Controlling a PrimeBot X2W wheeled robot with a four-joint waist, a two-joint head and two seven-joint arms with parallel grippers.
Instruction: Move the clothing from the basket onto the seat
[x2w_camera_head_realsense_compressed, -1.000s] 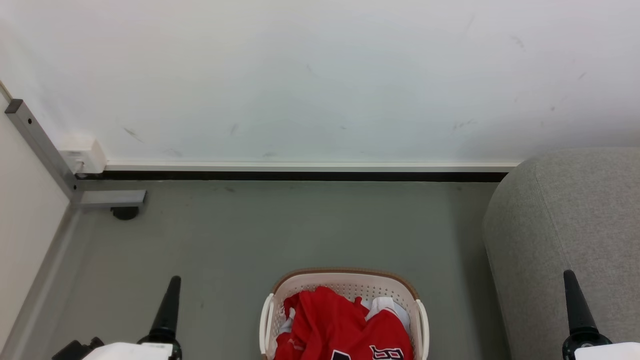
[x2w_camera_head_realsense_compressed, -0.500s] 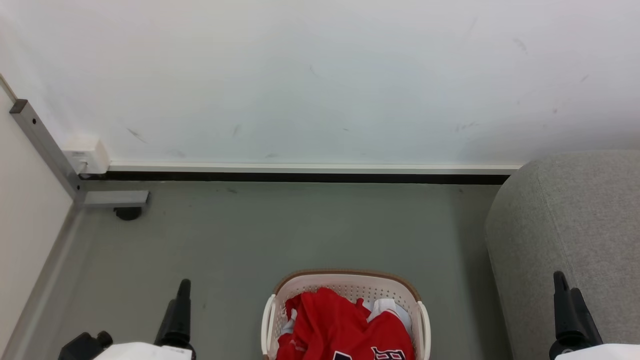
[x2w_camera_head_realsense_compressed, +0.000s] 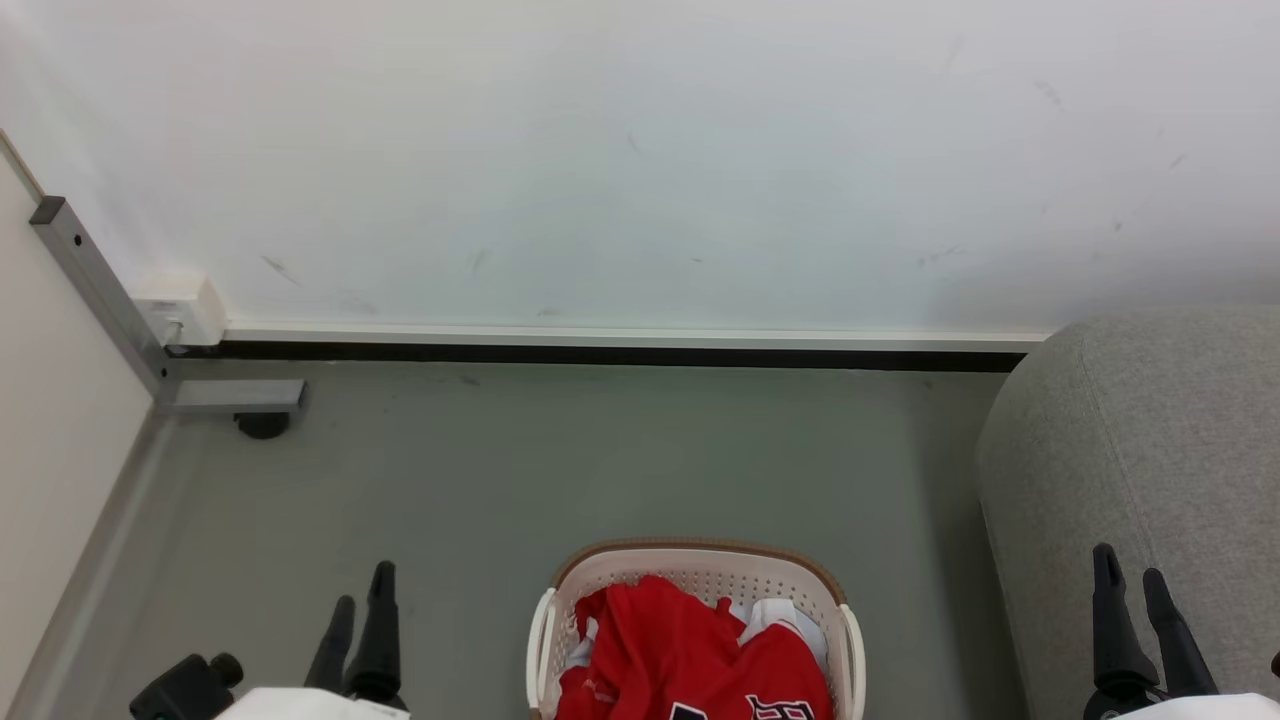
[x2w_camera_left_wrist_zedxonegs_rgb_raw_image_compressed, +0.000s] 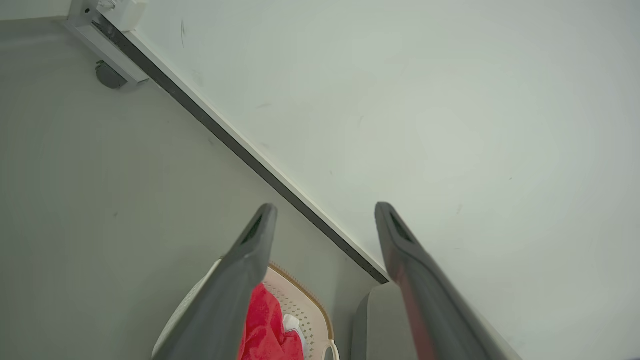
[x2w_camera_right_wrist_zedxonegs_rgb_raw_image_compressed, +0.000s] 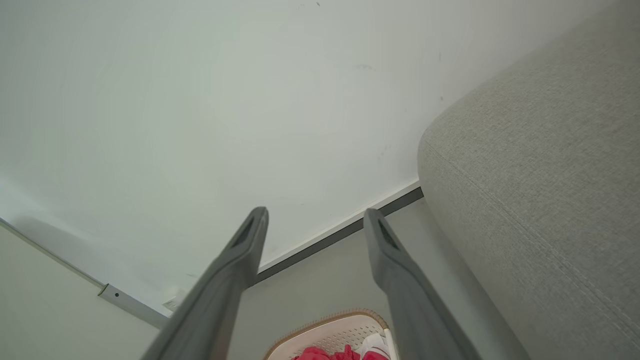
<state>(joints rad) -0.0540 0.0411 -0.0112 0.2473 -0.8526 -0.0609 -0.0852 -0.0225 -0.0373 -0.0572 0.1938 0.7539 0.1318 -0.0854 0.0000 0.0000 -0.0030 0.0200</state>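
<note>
A white wall (x2w_camera_head_realsense_compressed: 640, 150) rises behind the grey floor (x2w_camera_head_realsense_compressed: 600, 460). The seat (x2w_camera_head_realsense_compressed: 1150, 450), a grey sofa, stands at the right. The basket (x2w_camera_head_realsense_compressed: 700, 547) sits on the floor near the sofa's left side and holds the clothing (x2w_camera_head_realsense_compressed: 680, 650), a heaped red jersey. The left fingers (x2w_camera_head_realsense_compressed: 378, 630) and right fingers (x2w_camera_head_realsense_compressed: 1112, 630) flank the basket, each pair spread apart and holding nothing.
</note>
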